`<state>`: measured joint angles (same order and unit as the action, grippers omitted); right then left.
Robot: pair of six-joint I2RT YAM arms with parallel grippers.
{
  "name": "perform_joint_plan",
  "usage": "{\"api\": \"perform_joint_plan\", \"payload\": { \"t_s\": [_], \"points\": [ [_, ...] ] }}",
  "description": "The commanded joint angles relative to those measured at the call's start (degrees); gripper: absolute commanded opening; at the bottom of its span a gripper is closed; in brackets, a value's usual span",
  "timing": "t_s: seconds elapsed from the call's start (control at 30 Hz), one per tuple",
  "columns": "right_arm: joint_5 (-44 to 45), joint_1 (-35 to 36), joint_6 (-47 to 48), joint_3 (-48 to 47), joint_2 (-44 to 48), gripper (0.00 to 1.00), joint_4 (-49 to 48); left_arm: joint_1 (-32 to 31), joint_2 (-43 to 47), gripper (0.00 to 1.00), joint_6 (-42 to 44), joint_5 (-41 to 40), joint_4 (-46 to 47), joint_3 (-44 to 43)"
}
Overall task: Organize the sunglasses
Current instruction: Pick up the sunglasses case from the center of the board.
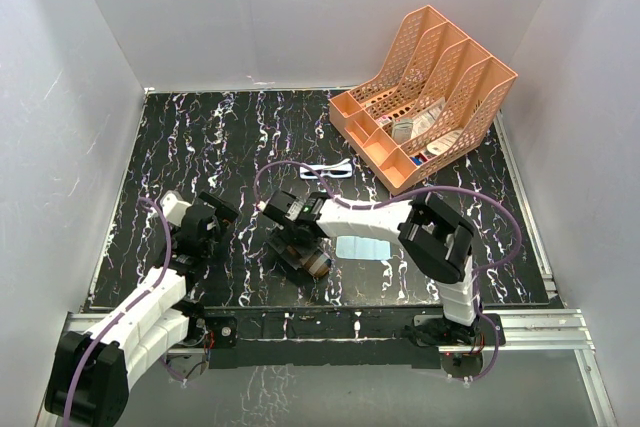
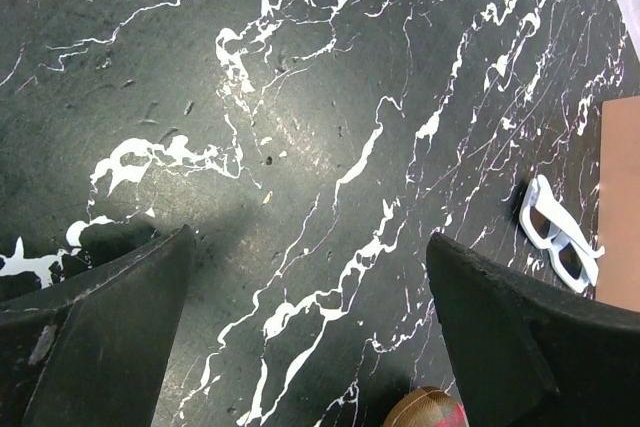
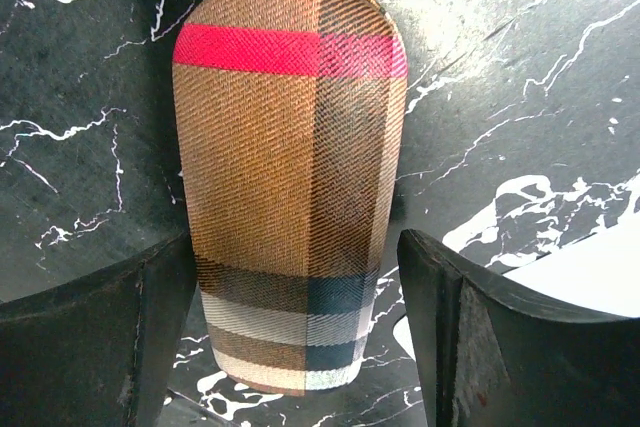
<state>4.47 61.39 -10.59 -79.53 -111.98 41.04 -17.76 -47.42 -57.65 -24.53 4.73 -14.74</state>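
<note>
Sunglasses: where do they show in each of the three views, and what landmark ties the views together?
Top external: sunglasses on the table near centre, left of the orange organizer.
Left wrist: at the right edge, beside the organizer.
Right wrist: not in it.
Shared landmark: the plaid case, at left wrist's bottom edge, filling right wrist.

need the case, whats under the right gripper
The brown plaid case, lying on the black table between the open fingers. Its inside and the table beneath it are covered.

Peach slotted file organizer (image 1: pixel 425 97) on black white-veined tabletop (image 1: pixel 200 147). Light blue cloth (image 1: pixel 360 247): nearer than organizer, well apart. Brown plaid case (image 3: pixel 285 177): left of organizer, beside cloth.
</note>
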Motion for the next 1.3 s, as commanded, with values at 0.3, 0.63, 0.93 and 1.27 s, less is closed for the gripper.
{"api": "perform_joint_plan", "payload": {
  "t_s": [0.3,0.63,0.93,1.27],
  "points": [
    [-0.7,0.1,1.9,-4.6,-3.2,0.78,2.0,0.5,1.3,0.99,0.4,0.7,0.9,1.3],
    [-3.8,0.1,2.0,-3.4,-3.8,0.78,1.8,0.8,1.2,0.99,0.5,1.1,1.3,1.3],
    [-7.0,0.0,2.4,-2.4,-4.2,0.77,1.5,1.0,0.9,0.99,0.4,1.6,1.7,1.3],
    [-7.8,-0.2,2.2,-2.0,-3.8,0.71,1.5,1.0,1.1,0.99,0.3,1.9,1.8,1.7]
  ]
}}
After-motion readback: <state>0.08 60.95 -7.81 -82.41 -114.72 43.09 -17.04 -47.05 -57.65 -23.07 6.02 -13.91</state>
